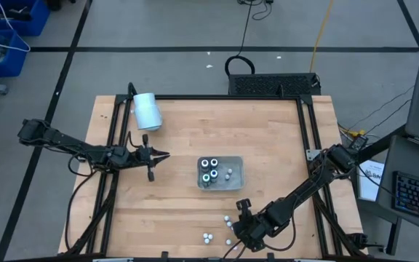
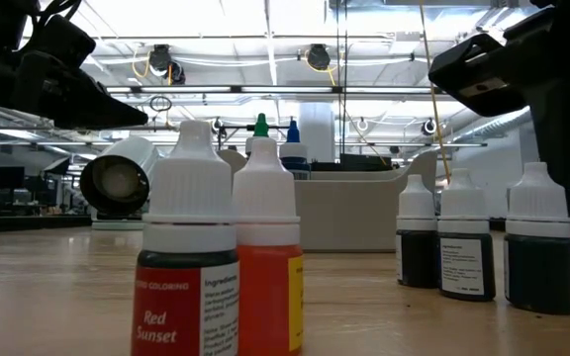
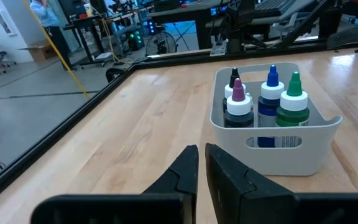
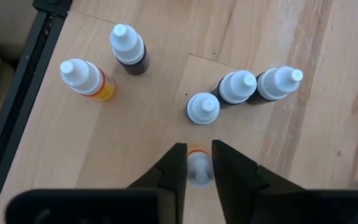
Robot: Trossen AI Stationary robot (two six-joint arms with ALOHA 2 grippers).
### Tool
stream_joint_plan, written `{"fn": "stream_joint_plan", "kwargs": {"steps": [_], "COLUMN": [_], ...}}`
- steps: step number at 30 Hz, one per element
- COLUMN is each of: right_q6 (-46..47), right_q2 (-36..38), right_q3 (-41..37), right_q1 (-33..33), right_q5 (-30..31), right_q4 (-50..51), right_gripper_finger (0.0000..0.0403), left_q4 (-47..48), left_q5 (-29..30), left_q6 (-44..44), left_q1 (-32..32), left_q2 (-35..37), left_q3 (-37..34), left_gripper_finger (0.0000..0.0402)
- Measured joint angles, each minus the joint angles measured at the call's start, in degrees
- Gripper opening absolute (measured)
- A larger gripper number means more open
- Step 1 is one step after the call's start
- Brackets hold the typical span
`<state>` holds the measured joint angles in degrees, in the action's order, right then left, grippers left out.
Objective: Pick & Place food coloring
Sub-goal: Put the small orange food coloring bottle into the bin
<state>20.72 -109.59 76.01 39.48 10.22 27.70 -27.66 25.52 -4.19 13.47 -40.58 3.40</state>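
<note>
Over by the near edge of the table (image 1: 268,131), the right gripper (image 4: 197,163) is hanging above a loose cluster of food coloring bottles (image 4: 235,86), its two fingers (image 4: 174,165) pinching the white cap of one small bottle (image 4: 197,169) that is standing upright between them. Five other white-capped bottles are standing on the wood just beyond it, two off to one side and three bunched close together. More bottles are sitting in the grey tray (image 1: 237,175) mid-table, some with colored tips. The left gripper (image 1: 158,155) is waiting clenched and empty, pointing toward the tray, near the white cylinder (image 1: 147,111) that is lying on its side.
</note>
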Motion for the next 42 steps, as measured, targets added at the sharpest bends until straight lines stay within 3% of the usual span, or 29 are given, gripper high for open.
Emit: {"fn": "stream_joint_plan", "kwargs": {"steps": [9,22,27,33,38,42], "right_q6": [-0.60,-1.94,-3.40,-1.58,-0.56,-0.39], "right_q2": [0.40,1.70,4.81,5.83,5.30,5.30], "right_q3": [-0.13,-0.09,-0.07,-0.04,-0.04,-0.48], "right_q1": [-0.68,-1.25,-1.27,-1.11,-1.15,-0.99], "right_q5": [-1.90,-2.88,-4.00,-8.16,-4.22,-4.11], "right_q4": [1.56,1.82,0.88,2.05,6.01,5.63], "right_gripper_finger": [0.0002,0.0009,0.0041,0.0123,0.0182,0.0201], "left_q4": [0.00,-0.03,-0.04,0.02,0.04,0.17], "left_q5": [0.00,-0.04,-0.04,-0.04,-0.04,-0.04], "left_q6": [0.07,0.01,0.02,0.02,0.06,0.17], "left_q1": [0.01,-0.01,0.00,-0.02,-0.02,-0.02], "left_q2": [0.00,-0.02,-0.02,-0.02,0.00,-0.01], "left_q3": [0.00,0.00,0.00,0.00,0.00,0.00], "left_gripper_finger": [0.0037,0.0037,0.0037,0.0037,0.0037,0.0037]}}
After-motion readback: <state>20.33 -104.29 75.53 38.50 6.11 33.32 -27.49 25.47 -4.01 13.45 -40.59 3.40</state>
